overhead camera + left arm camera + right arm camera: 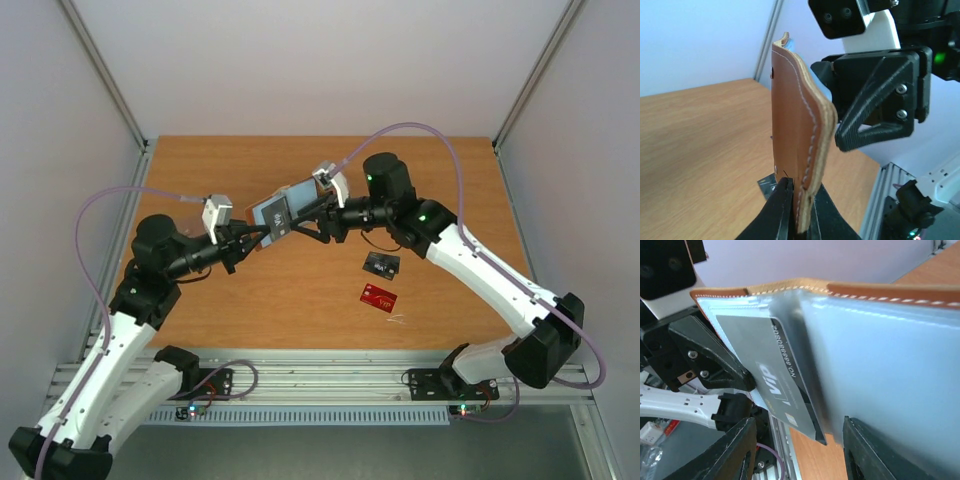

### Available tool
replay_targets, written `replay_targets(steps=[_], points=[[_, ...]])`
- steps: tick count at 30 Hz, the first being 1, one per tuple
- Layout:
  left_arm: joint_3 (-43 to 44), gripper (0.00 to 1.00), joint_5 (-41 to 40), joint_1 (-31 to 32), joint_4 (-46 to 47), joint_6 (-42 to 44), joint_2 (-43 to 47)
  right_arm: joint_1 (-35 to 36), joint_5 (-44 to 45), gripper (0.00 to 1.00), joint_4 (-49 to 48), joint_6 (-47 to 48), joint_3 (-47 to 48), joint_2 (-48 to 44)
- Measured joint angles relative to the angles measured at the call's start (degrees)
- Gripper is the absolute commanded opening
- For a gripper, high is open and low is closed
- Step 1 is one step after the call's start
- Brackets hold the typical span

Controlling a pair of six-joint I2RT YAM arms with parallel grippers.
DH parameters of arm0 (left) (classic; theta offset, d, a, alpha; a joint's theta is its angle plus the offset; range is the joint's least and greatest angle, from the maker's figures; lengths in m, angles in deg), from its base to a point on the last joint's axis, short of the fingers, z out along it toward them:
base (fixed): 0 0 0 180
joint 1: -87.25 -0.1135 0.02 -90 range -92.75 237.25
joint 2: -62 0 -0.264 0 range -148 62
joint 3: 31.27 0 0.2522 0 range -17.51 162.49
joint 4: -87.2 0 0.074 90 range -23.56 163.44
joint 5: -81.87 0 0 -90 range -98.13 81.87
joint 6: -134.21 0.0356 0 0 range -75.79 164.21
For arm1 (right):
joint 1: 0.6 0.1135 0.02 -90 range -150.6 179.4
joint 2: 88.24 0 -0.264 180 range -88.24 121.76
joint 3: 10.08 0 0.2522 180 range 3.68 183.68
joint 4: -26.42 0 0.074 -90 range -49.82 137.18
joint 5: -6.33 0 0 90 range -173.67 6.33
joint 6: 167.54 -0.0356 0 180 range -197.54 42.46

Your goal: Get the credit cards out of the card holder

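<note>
Left fingers (783, 207) clamp the card holder (800, 130); right fingers (735, 452) spread apart beside its pocketed credit card (760, 365).

Two white arms (490, 280) with black joints (385, 180), lilac cables (405, 125), black angular hands (797, 215) with silver screws (900, 89).

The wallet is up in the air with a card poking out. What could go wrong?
The left gripper pinches only one edge of the card holder, so a tug could twist it or pull it loose. The grey card sits slanted in its pocket; the open right gripper might catch the pocket too. If the card slips, it could fall to the table.
</note>
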Motion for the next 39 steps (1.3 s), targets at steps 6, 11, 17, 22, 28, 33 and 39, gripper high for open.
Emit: replay_targets(steps=[6,11,17,22,28,33,39], points=[[-1.53,0.0,6.32,-0.07,7.58,-4.07,0.28,-2.1,-3.21,0.41,0.35,0.22,-0.31,-2.29],[-1.66,0.0,9.9,-0.13,13.11,-7.19,0.28,-3.13,-6.71,0.28,0.98,0.85,0.02,-2.86],[-1.7,0.0,12.07,-0.17,16.41,-8.59,0.28,-3.37,-11.54,0.12,1.9,1.27,2.12,-2.47],[-1.7,0.0,12.83,-0.24,16.98,-9.18,0.26,-3.26,-14.8,0.01,1.97,1.07,3.58,-0.68],[-1.9,0.08,12.79,-0.66,16.98,-9.57,0.31,-3.48,-16.35,0.01,1.84,1.36,3.65,-0.79],[-1.92,0.12,12.68,-0.57,17.25,-9.55,0.28,-3.74,-16.9,0.01,2.64,2.21,3.65,-1.62],[-2.08,0.13,12.74,-0.42,17.25,-9.55,0.26,-4.22,-16.87,0.01,6.1,4.46,4.96,-1.99]])
